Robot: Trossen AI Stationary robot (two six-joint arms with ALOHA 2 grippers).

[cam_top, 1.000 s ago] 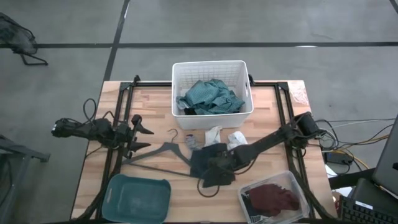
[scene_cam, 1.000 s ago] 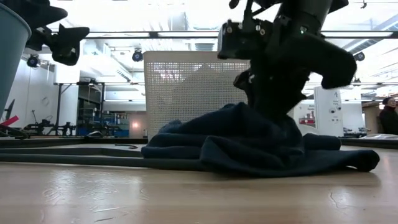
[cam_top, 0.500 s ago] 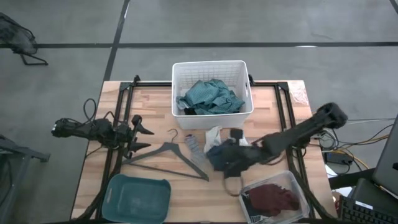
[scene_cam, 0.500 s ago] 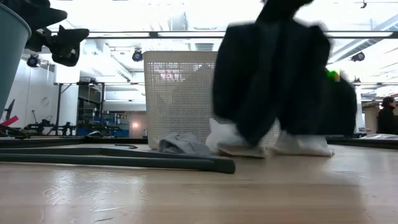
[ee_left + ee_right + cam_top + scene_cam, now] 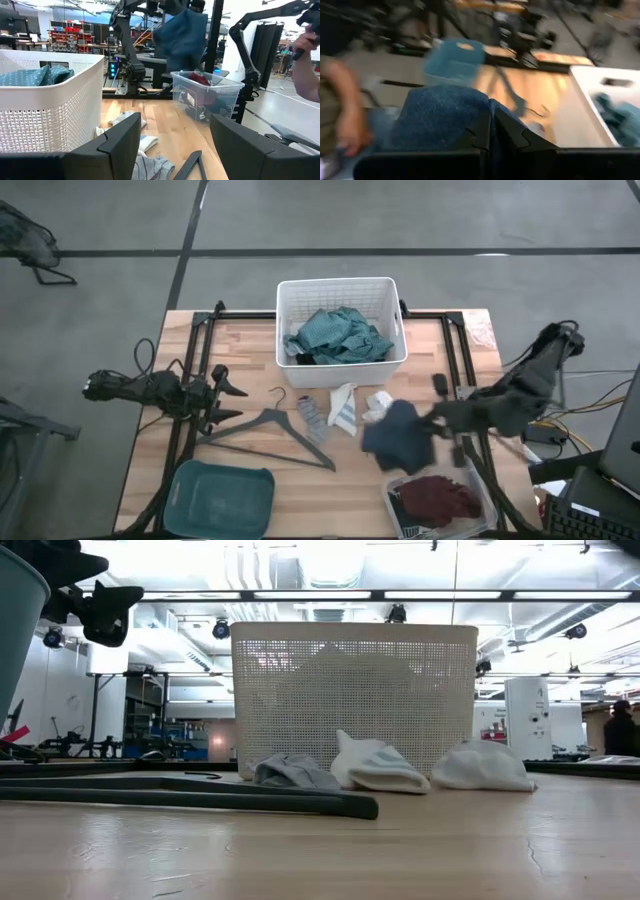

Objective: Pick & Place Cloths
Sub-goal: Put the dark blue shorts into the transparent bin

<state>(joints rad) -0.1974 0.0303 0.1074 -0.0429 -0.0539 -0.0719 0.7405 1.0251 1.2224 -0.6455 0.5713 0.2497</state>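
Your right gripper has just pulled the navy cloth clear off the table; a second ago it still lay bunched on the wood beside the hanger. Fingers pinched tight on the fabric, cloth hanging high in the air by the far edge of the clear bin, which already holds the maroon cloth. From table height the cloth is out of sight, so the lift is clean, nothing dragging.

Judgement: pick is done, the carry is underway; next is a release into a container, likely the clear bin.

Still on the table in front of the white basket: the grey-striped piece and two small white pieces. The teal cloth sits in the basket.

Your left gripper waits at the left side, fingers wide, holding nothing. The teal tub is at the near left.
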